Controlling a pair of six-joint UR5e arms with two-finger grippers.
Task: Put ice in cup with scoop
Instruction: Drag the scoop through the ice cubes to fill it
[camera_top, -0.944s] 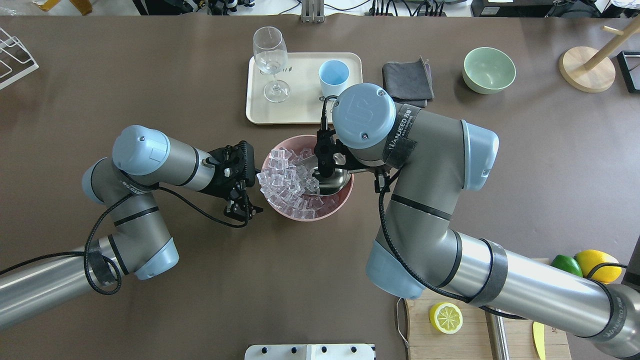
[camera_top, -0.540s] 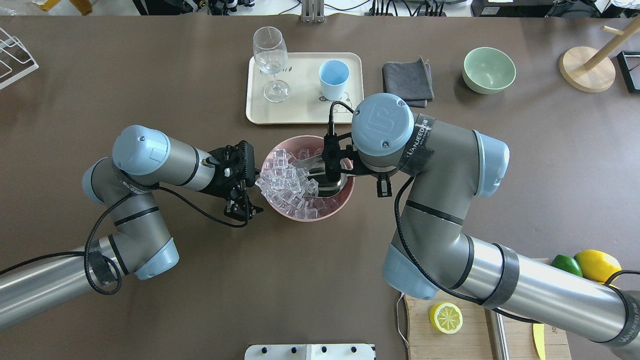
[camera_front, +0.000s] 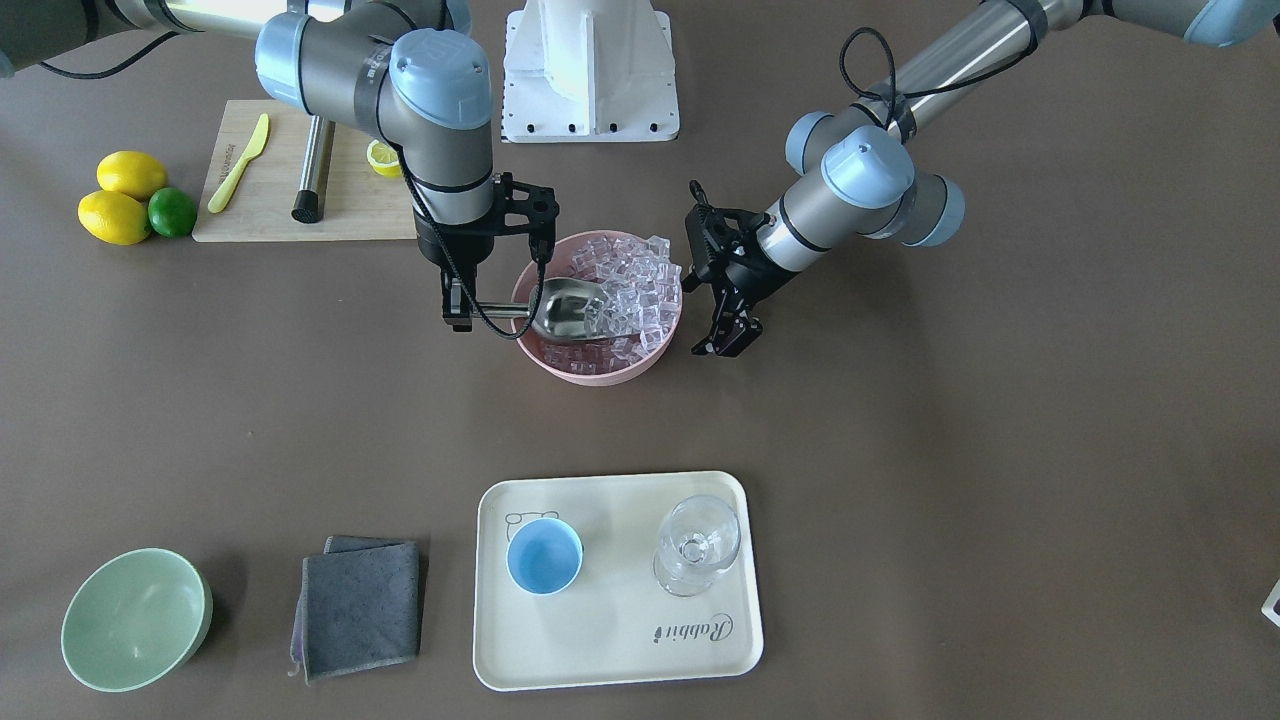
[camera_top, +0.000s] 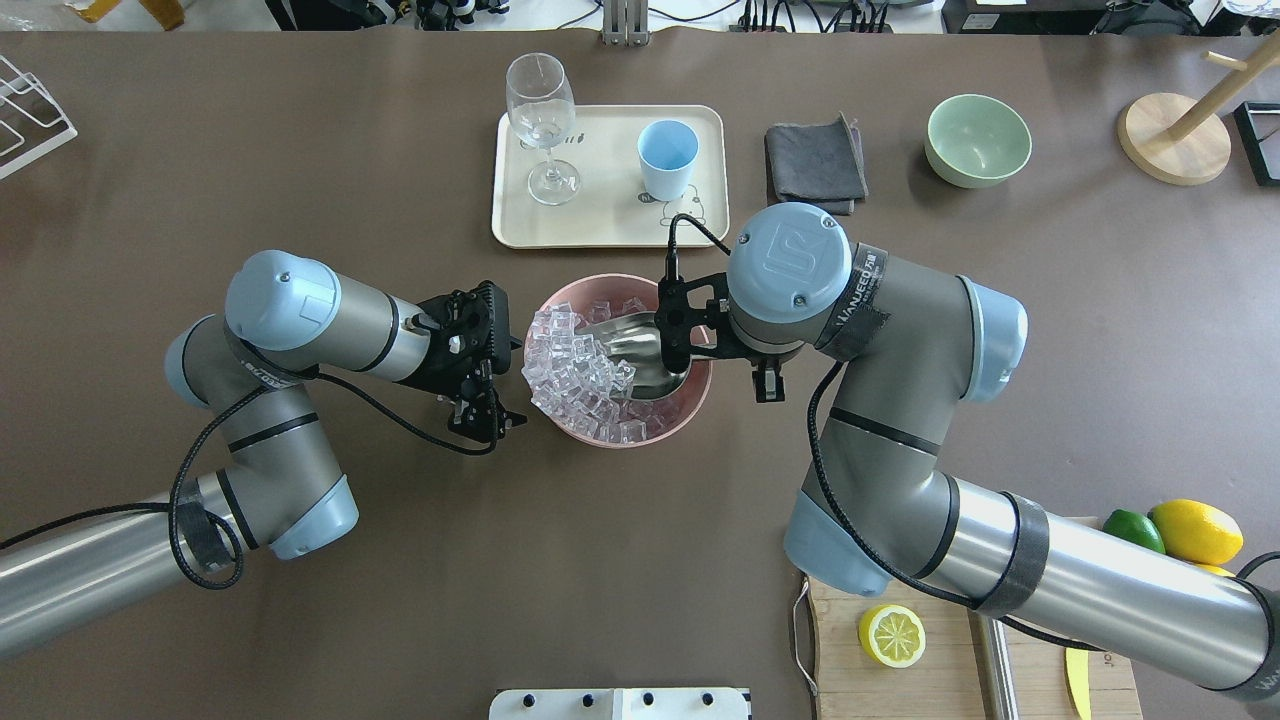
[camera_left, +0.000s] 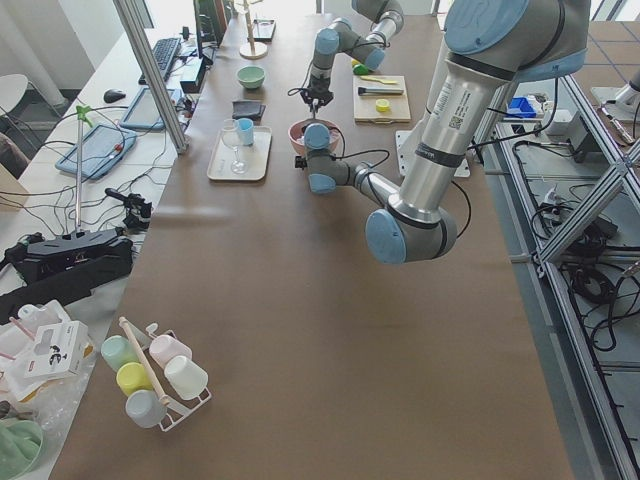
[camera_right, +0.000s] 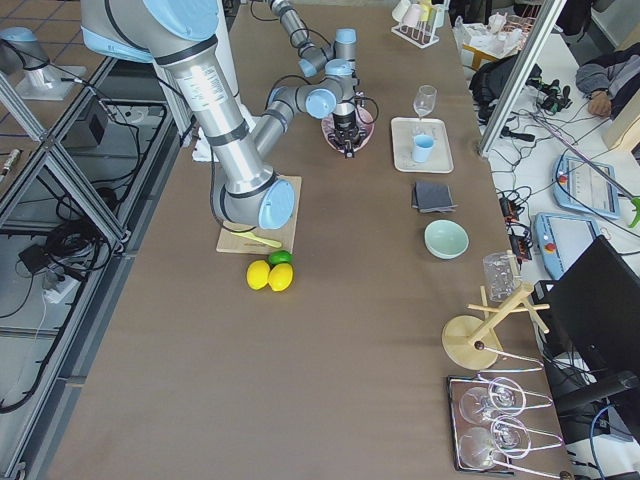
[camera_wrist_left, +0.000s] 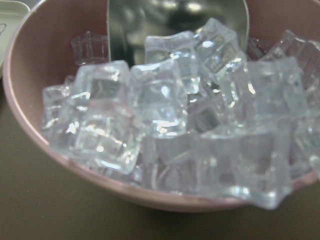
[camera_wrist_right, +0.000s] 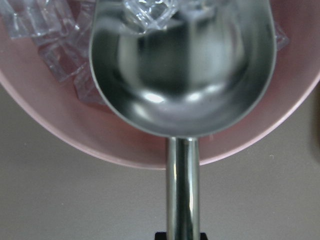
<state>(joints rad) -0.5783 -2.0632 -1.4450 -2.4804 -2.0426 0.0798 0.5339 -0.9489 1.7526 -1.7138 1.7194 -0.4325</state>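
Exterior front-facing view: right gripper (camera_front: 458, 310), clamping the scoop (camera_front: 565, 305) handle, is pushing into the ice (camera_front: 640, 285); best driven lower, then levelled.

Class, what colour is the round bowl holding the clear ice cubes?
Pink round bowl; overhead exterior view shows it best.

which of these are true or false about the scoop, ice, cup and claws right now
1. The scoop lies in the pink bowl against the ice. True.
2. The light-blue cup holds ice. False: the cup is empty, on the tray.
3. The right claw grips the scoop's handle. True.
4. The left claw clamps the pink bowl's rim. False: the left claw is open beside the bowl, holding nothing.
5. A wine glass stands on the tray. True.
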